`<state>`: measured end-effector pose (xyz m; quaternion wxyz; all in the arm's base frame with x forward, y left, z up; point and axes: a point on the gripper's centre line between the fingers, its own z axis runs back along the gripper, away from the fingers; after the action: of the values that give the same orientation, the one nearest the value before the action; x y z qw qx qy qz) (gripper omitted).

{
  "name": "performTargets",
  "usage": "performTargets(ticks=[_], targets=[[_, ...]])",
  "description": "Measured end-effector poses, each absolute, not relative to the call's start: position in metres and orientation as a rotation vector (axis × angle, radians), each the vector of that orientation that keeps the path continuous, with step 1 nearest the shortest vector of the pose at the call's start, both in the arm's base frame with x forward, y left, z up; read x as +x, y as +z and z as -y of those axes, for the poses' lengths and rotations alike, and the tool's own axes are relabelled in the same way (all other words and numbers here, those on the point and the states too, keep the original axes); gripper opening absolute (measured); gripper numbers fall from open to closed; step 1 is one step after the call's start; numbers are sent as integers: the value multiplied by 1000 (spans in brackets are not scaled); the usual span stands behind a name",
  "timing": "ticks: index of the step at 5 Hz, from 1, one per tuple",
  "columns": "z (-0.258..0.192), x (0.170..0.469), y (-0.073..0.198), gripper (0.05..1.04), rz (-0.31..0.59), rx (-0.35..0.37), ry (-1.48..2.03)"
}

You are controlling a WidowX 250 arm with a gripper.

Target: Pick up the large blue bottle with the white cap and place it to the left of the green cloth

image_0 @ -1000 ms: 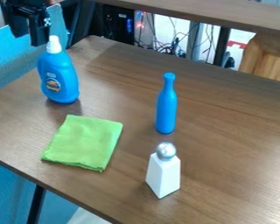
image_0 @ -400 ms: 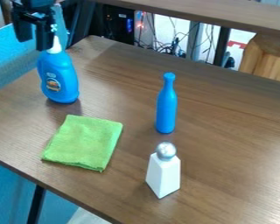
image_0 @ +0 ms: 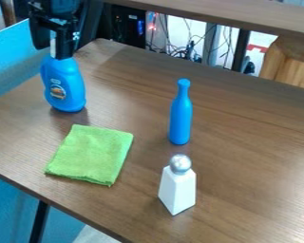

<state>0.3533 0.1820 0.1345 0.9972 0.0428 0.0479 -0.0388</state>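
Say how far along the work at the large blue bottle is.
Early, by the look of it. Done: the gripper is at the top of the large blue bottle. In hand: its fingers look apart, with no firm hold evident. Left: probably a grip; the bottle stands upright on the table.

Fuzzy green cloth point(image_0: 91, 154); smooth plastic blue detergent bottle point(image_0: 63, 84); wood-grain table point(image_0: 243, 137); 1 shiny, metallic-looking ball stopper point(image_0: 180, 163).
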Motion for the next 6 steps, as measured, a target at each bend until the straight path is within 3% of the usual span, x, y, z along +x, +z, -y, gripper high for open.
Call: performTargets(ticks=[2, 3, 4, 6], targets=[[-174, 363, 129, 948, -118, 101, -74], [-178, 363, 128, 673, -130, 117, -46], [-180, 366, 128, 485, -148, 115, -26], [-174, 356, 129, 485, -139, 104, 3]])
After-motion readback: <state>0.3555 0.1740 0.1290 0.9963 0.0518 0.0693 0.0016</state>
